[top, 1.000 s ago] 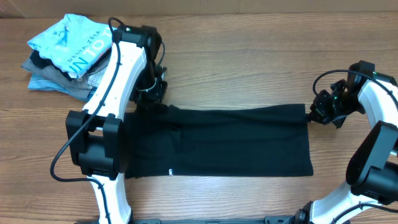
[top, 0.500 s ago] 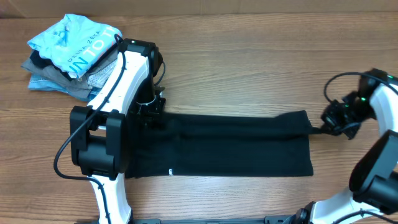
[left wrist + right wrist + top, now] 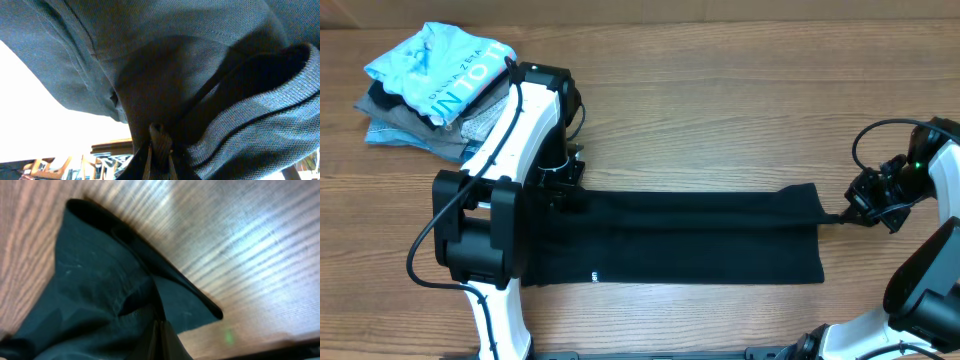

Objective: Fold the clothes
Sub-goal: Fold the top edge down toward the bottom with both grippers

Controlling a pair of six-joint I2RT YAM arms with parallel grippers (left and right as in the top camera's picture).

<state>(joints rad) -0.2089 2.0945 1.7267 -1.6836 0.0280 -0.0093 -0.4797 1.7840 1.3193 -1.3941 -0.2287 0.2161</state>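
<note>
The black T-shirt (image 3: 700, 235) is partly lifted; the left gripper (image 3: 562, 192) pinches its far-left edge, perhaps the collar. The right gripper (image 3: 845, 213) clamps its far-right corner.

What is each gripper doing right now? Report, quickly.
Left gripper: closed, holding the black T-shirt at its left end.
Right gripper: closed, holding the black T-shirt at its right end.

The T-shirt (image 3: 700, 235) is plain black with a white mark (image 3: 593, 277), the table (image 3: 720, 120) brown wood-grain, the lettered shirt (image 3: 430, 65) light blue.
</note>
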